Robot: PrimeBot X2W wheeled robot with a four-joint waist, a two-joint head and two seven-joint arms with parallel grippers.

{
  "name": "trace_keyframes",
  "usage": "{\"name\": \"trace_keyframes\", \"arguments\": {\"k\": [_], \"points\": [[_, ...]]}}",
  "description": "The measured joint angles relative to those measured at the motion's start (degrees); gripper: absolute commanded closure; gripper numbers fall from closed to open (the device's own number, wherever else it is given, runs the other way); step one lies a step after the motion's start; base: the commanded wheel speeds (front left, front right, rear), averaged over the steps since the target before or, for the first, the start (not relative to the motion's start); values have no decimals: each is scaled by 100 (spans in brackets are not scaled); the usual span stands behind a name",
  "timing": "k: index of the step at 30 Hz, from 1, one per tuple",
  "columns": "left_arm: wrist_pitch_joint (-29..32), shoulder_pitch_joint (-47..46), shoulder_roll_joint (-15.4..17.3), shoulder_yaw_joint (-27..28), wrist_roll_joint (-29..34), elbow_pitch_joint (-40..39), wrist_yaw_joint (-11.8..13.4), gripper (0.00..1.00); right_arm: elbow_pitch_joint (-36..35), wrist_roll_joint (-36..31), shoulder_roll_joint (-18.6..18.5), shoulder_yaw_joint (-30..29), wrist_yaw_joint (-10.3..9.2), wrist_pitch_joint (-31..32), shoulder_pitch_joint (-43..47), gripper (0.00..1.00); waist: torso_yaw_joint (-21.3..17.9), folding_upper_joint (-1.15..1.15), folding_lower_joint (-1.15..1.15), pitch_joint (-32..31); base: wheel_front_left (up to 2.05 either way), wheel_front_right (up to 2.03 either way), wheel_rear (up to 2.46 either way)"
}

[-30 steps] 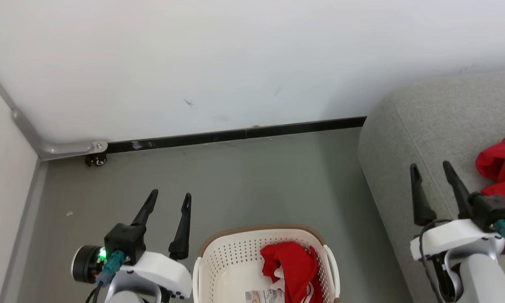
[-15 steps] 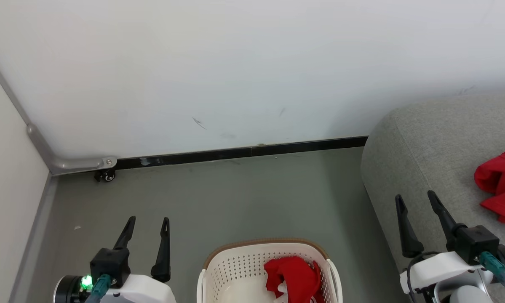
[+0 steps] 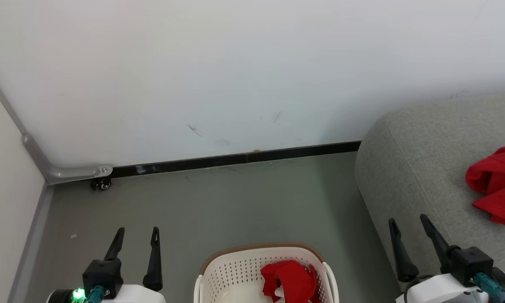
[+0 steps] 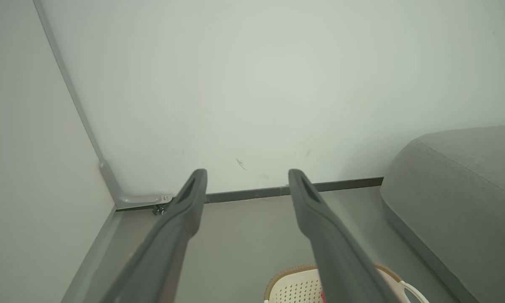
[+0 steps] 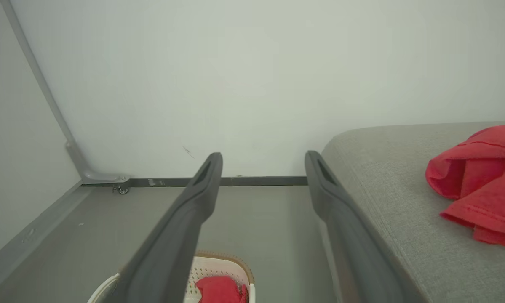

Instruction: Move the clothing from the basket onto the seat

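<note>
The cream basket [image 3: 231,269] with a brown rim stands on the floor at the bottom centre of the head view, with red clothing [image 3: 288,282] bunched in its right half. Another red garment [image 3: 494,185] lies on the grey seat [image 3: 420,168] at the right. My left gripper [image 3: 136,235] is open, left of the basket, nothing between its fingers. My right gripper [image 3: 407,223] is open over the seat's front edge, empty. The right wrist view shows the basket [image 5: 225,263], its clothing [image 5: 218,290], the seat [image 5: 395,168] and the garment [image 5: 479,181] on it. The left wrist view catches the basket rim [image 4: 286,277] and seat [image 4: 458,185].
A white wall with a dark baseboard [image 3: 235,160] closes the far side. A side panel [image 3: 4,189] with a metal bracket and a small caster [image 3: 102,184] stands at the left. Grey floor [image 3: 235,202] lies open between wall, basket and seat.
The head view has shifted: basket and both grippers now sit lower in it, less of the basket showing. Both grippers stay open and empty; the red garment still lies on the seat.
</note>
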Motion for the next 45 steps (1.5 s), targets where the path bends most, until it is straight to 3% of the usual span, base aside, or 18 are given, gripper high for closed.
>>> {"name": "trace_keyframes", "arguments": {"k": [18,45], "points": [[0,90,27,214,108,-216,142,0,-499,407,5,249,0,142,296,0,-30,0,0,67,0,0,0],[-18,98,-25,321,248,-433,113,0,-1040,448,5,355,0,319,430,0,-21,0,0,228,0,0,0]]}}
